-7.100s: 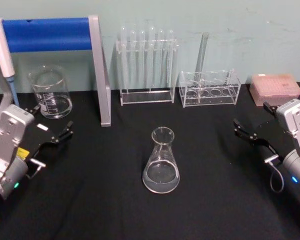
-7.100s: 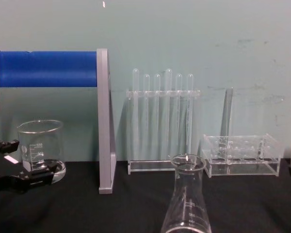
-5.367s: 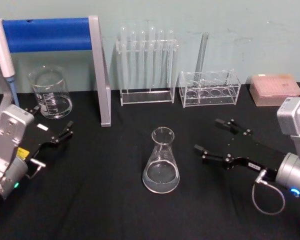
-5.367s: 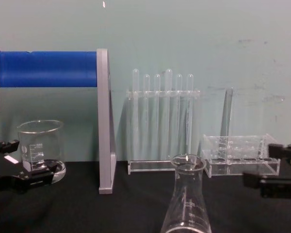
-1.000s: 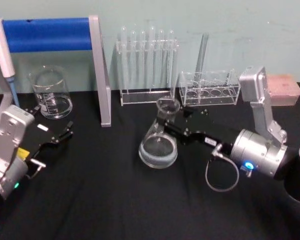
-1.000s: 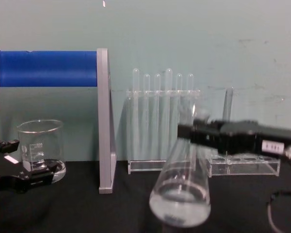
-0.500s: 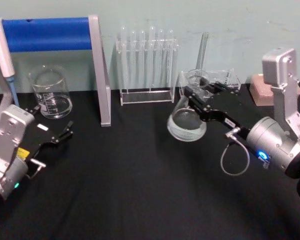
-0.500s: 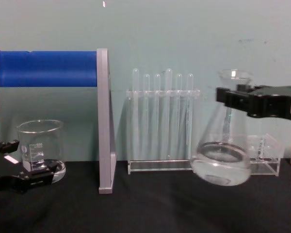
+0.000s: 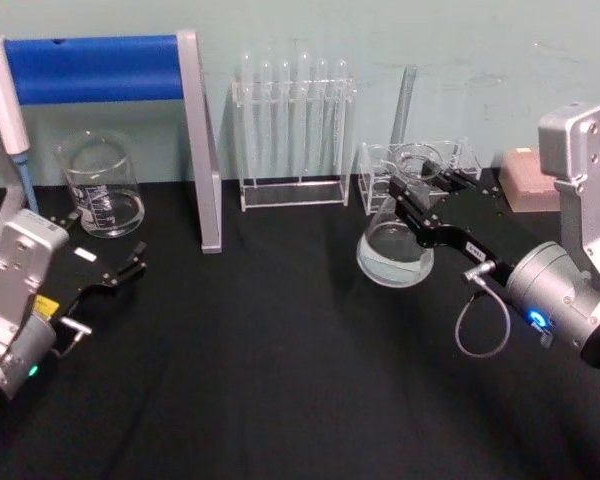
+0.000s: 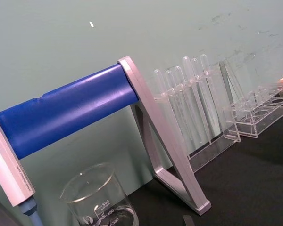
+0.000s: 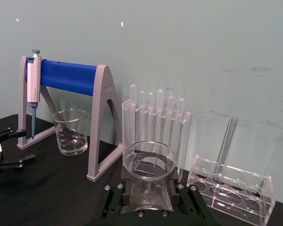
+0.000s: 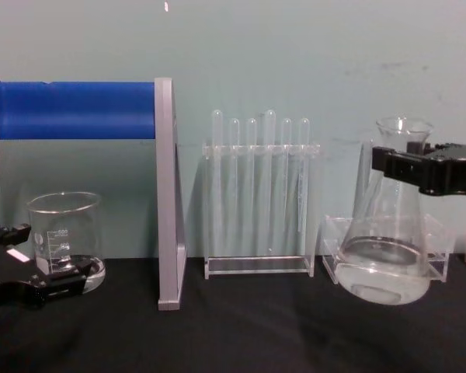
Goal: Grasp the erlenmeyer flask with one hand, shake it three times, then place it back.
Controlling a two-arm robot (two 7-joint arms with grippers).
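1. Status. The right gripper (image 9: 408, 196) is clamped on the neck of the erlenmeyer flask (image 9: 395, 250), just under the flared rim. The flask hangs right of centre in the head view, in front of the low clear rack (image 9: 469, 160). The left gripper (image 9: 102, 248) is parked at the left edge with its fingers spread and empty.

2. Step in hand. Judged from the raised flask, this is the shake.
- Keep the mouth uppermost. There is liquid in the base and nothing covers the opening.
- Hold the clamp firm on the neck. Smooth glass may slip under a hard reversal.
- Keep each swing short and directed toward the bare table (image 9: 280, 380), away from the low clear rack and the test tube rack (image 9: 292, 130).
- For the set-down, bring the base level before lowering.

3. Views.
- The chest view, at its right side, gives the flask (image 12: 384, 249) from the side: close to upright, base off the table, liquid level readable.
- The head view gives the floor position and how near the flask is to the rack behind it.
- The right wrist view, lower centre, looks onto the rim (image 11: 148, 157) and lets you check that the neck sits centred between the fingers (image 11: 114, 201).
- The left wrist view covers the beaker (image 10: 101, 200) and the blue-barred stand (image 10: 70, 106).
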